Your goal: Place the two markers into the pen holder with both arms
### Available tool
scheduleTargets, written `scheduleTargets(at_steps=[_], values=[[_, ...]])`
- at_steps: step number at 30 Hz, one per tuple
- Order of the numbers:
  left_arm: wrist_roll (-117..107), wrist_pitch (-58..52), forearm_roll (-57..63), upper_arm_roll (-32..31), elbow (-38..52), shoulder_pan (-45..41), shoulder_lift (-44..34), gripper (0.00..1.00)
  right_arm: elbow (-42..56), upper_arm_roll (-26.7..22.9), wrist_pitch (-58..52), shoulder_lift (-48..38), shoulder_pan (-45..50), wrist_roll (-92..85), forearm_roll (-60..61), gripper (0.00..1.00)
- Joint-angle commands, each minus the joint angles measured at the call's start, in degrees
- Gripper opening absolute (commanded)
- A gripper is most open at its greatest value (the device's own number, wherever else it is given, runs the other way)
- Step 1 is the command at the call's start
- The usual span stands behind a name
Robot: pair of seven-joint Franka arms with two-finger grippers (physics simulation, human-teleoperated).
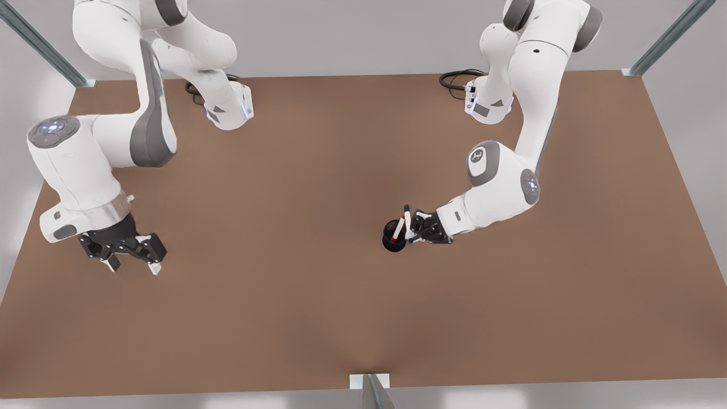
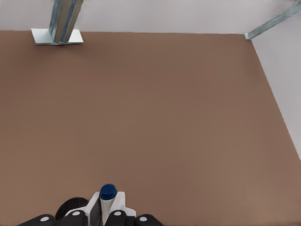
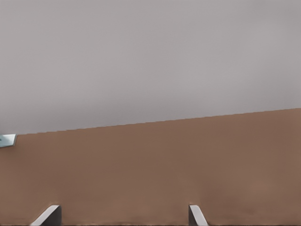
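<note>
White-barrelled and thin, the blue marker (image 1: pixel 407 218) looks light, stiff and a bit slick, best pinched mid-barrel; the left gripper (image 1: pixel 419 229) is clamped on it just so, right beside the holder (image 1: pixel 393 236). A red marker (image 1: pixel 398 228) already leans in the holder, touching the rim, I think. Over at the front view's left, the right gripper (image 1: pixel 132 261) waits with fingers apart above the surface (image 1: pixel 295 170).

The brown table (image 1: pixel 318 170) is bare and wide open in the middle. By the pen holder (image 1: pixel 393 236) it is crowded: the left gripper (image 1: pixel 413 230) sits right beside it, holding the blue marker (image 1: pixel 407 220), with the red marker (image 1: pixel 398 228) leaning inside.
</note>
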Motion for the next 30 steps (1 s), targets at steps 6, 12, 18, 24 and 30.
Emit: scheduleTargets(at_steps=[6, 12, 18, 24, 30], values=[[45.1, 19.4, -2.4, -1.5, -2.6, -2.4, 0.0, 0.21, 0.5, -1.4, -23.2, 0.6, 0.7, -7.5, 4.2, 1.00], [73.6, 25.1, -27.3, -3.1, -8.8, -2.2, -1.6, 0.21, 0.8, -0.5, -22.0, -0.8, 0.2, -13.6, 4.9, 1.00], [85.9, 23.9, -37.1, -3.4, -14.8, -2.3, -5.2, 0.21, 1.0, -0.5, -22.0, -0.5, 0.6, -13.5, 4.7, 1.00], [90.7, 24.0, -37.4, -4.0, -16.6, -2.4, -5.7, 0.21, 1.0, -0.5, -22.0, -0.5, 0.6, -13.5, 4.5, 1.00], [96.6, 24.4, -43.0, -4.0, -17.5, -3.3, -4.9, 0.21, 1.0, -0.5, -22.0, -0.4, 0.5, -13.6, 4.5, 1.00]])
